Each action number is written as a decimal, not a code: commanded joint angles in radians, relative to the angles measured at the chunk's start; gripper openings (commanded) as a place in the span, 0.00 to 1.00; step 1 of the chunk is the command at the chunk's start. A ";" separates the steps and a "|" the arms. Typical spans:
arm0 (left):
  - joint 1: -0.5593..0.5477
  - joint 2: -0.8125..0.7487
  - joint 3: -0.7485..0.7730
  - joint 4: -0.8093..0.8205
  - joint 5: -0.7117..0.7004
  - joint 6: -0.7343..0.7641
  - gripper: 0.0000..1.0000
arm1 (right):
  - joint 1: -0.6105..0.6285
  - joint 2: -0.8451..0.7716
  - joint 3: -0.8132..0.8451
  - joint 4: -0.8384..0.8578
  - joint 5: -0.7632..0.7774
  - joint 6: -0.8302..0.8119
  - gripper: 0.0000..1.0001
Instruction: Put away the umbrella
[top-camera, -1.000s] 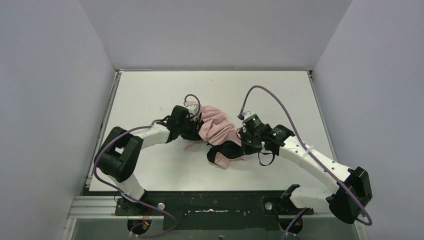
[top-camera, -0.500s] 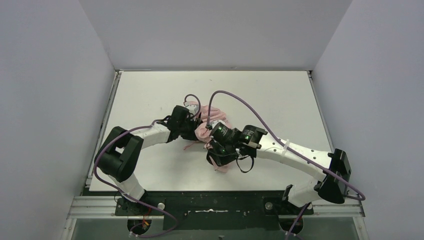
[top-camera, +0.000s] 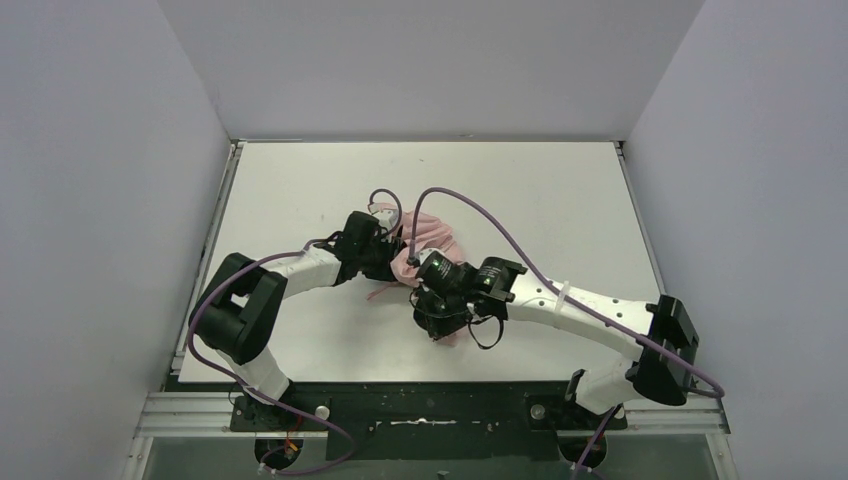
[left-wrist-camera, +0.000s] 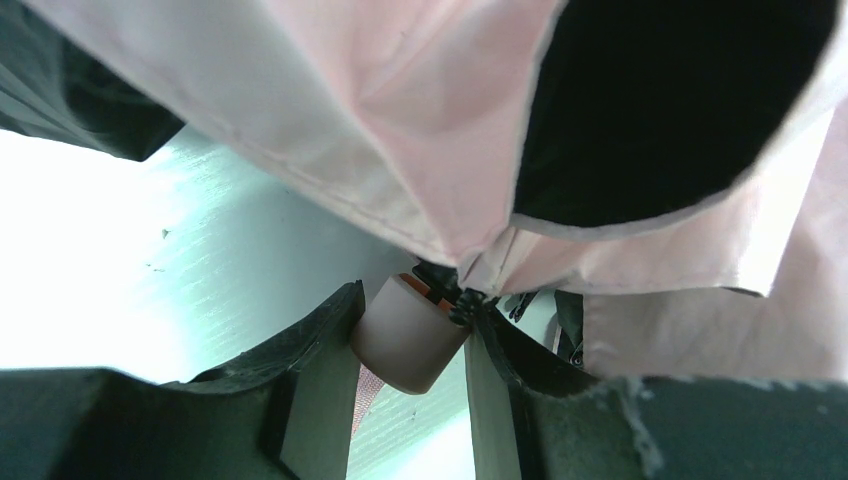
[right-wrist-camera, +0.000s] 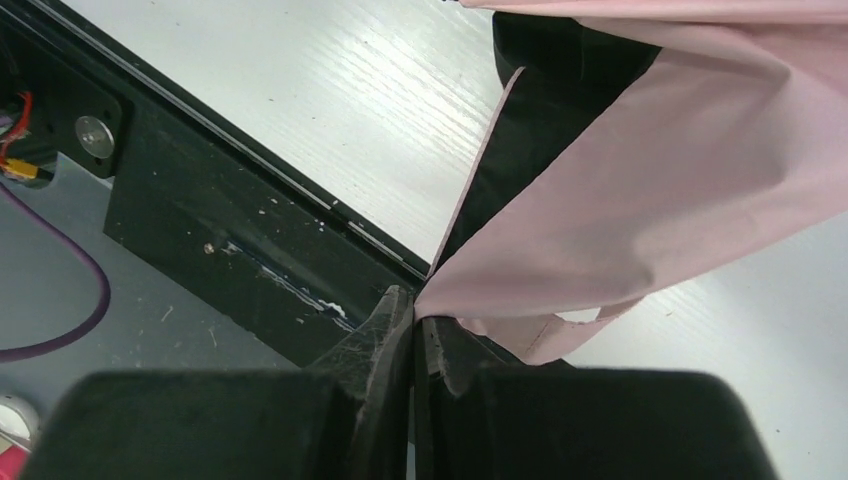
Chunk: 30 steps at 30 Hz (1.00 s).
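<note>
The umbrella (top-camera: 432, 235) lies crumpled in the middle of the table, pale pink fabric with a black lining. My left gripper (top-camera: 385, 255) sits at its left end, shut on the pink handle (left-wrist-camera: 405, 333), which fills the gap between the fingers (left-wrist-camera: 315, 345); folds of fabric (left-wrist-camera: 380, 130) hang over it. My right gripper (top-camera: 440, 300) is over the near part of the canopy, shut on an edge of the pink fabric (right-wrist-camera: 640, 200); its fingers (right-wrist-camera: 395, 330) stand pressed together with the cloth pinched at the tips. A pink strap (top-camera: 380, 293) trails onto the table.
White table (top-camera: 300, 180) with grey walls on three sides. The black base rail (top-camera: 420, 410) runs along the near edge, seen close in the right wrist view as a black base plate (right-wrist-camera: 200, 230). Purple cables (top-camera: 480, 215) arc above the umbrella.
My right arm swung left and back toward the near edge over the umbrella, dragging the pinched fabric leftward across the canopy. The left arm and handle stayed put.
</note>
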 joint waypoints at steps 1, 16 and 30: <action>-0.005 -0.009 0.035 0.021 -0.018 0.018 0.00 | 0.006 0.018 0.000 0.046 -0.015 -0.017 0.07; -0.008 0.009 0.079 0.021 0.075 0.143 0.00 | -0.377 -0.206 0.120 -0.084 0.187 -0.238 0.58; -0.127 0.064 0.270 -0.186 -0.065 0.529 0.00 | -0.670 -0.116 -0.168 0.174 -0.080 -0.208 0.53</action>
